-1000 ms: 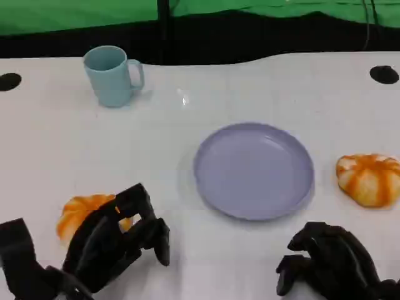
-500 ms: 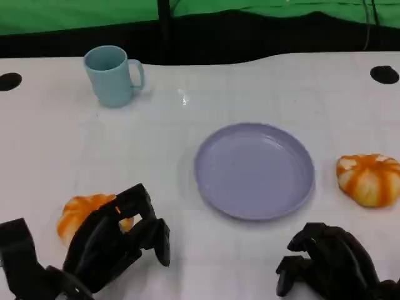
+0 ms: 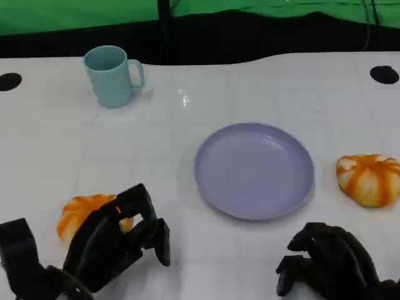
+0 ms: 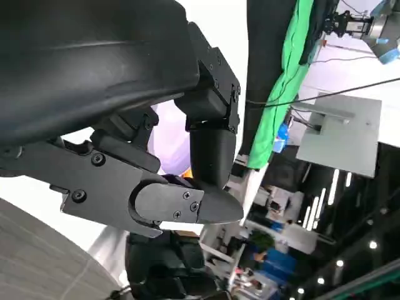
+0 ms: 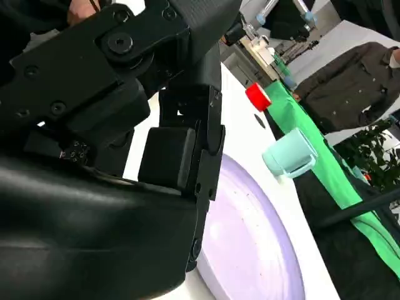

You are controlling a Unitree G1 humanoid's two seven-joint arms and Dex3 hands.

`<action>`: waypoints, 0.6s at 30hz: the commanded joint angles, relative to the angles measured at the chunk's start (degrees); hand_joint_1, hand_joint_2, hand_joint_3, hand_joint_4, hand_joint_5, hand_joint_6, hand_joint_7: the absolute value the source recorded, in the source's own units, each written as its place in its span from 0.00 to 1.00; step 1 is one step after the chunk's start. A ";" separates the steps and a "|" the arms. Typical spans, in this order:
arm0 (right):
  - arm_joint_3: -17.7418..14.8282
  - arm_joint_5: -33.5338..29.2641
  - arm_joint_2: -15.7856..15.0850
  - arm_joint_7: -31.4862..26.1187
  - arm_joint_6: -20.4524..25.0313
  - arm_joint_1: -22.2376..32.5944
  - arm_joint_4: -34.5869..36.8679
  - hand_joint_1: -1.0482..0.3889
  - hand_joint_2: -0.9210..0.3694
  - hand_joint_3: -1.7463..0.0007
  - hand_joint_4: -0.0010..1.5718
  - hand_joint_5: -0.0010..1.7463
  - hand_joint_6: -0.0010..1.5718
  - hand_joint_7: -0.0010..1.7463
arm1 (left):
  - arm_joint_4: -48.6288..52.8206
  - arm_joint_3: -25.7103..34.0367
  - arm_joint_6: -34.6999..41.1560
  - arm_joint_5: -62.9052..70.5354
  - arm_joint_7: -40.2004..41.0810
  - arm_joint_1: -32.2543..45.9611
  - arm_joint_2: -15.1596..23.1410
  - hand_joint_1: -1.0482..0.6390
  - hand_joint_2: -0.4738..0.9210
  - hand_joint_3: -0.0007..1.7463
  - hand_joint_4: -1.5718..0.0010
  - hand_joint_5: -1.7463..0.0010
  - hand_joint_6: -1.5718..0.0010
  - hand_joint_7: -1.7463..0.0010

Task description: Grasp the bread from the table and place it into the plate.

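Observation:
Two orange-and-white bread buns lie on the white table. One bread (image 3: 80, 212) sits at the near left, partly hidden behind my left hand (image 3: 117, 239), which hovers just in front of it with fingers nearly closed and nothing in them. The other bread (image 3: 370, 179) lies at the right edge, beyond my right hand (image 3: 328, 262), whose fingers are loosely bent and hold nothing. The lavender plate (image 3: 253, 170) stands empty in the middle between both buns. It also appears past the fingers (image 5: 209, 150) in the right wrist view, as the plate (image 5: 250, 250).
A light blue mug (image 3: 112, 75) stands at the far left, also seen as the mug (image 5: 290, 153). A black strip and green backdrop (image 3: 250, 12) close off the far table edge. A person in a dark top (image 5: 350, 87) stands beyond the table.

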 commanded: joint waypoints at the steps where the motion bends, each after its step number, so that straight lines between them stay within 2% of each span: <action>1: 0.04 0.16 -0.35 -0.20 -0.39 0.48 -0.59 0.02 0.15 1.00 0.98 0.46 1.00 0.21 | -3.18 -0.14 -4.72 4.32 2.69 1.08 1.53 0.24 1.00 0.18 0.59 0.00 0.69 0.10; 3: 0.07 0.16 -0.36 -0.27 -0.35 0.55 -0.70 0.02 0.15 1.00 0.99 0.46 1.00 0.22 | -4.99 -0.52 -6.71 7.00 3.98 1.40 2.50 0.24 1.00 0.18 0.65 0.00 0.68 0.22; 5: 0.07 0.16 -0.41 -0.10 -0.51 0.51 -0.53 0.02 0.15 1.00 0.98 0.46 1.00 0.22 | -5.97 -1.07 -9.32 10.30 5.47 1.48 3.60 0.25 1.00 0.19 0.67 0.06 0.64 0.43; 6: -0.03 0.32 -0.30 -0.19 -0.39 0.52 -0.52 0.02 0.15 1.00 0.98 0.46 1.00 0.22 | -6.50 -1.54 -11.00 13.06 6.60 1.53 4.75 0.25 1.00 0.19 0.67 0.07 0.63 0.47; 8: -0.13 0.45 -0.13 -0.42 -0.24 0.51 -0.49 0.02 0.15 1.00 0.99 0.45 1.00 0.21 | -7.47 -2.20 -13.14 17.22 8.20 1.62 6.87 0.26 1.00 0.19 0.67 0.22 0.62 0.68; 9: -0.16 0.50 -0.06 -0.63 -0.02 0.53 -0.60 0.02 0.15 1.00 0.99 0.45 1.00 0.21 | -8.53 -2.39 -12.95 18.34 8.60 1.74 7.90 0.26 1.00 0.18 0.66 0.26 0.61 0.72; 11: -0.21 0.68 -0.04 -0.53 0.14 0.51 -0.60 0.02 0.16 1.00 0.99 0.45 1.00 0.21 | -10.66 -2.73 -11.88 19.85 9.55 2.13 9.38 0.27 1.00 0.15 0.65 0.39 0.61 0.85; 13: -0.20 0.69 -0.05 -0.37 0.03 0.45 -0.48 0.03 0.16 1.00 0.99 0.45 1.00 0.21 | -12.75 -3.11 -11.30 22.23 11.20 2.60 10.79 0.27 1.00 0.14 0.64 0.43 0.61 0.89; 15: -0.17 0.61 -0.06 -0.29 -0.13 0.38 -0.38 0.03 0.15 1.00 0.99 0.45 1.00 0.21 | -14.62 -3.46 -10.88 24.70 12.93 3.03 12.02 0.29 1.00 0.12 0.64 0.51 0.61 0.94; 18: -0.14 0.52 -0.01 -0.51 0.01 0.35 -0.37 0.03 0.16 1.00 0.99 0.45 1.00 0.21 | -19.36 -3.96 -10.17 32.06 16.08 3.61 15.48 0.29 1.00 0.08 0.67 0.59 0.63 0.98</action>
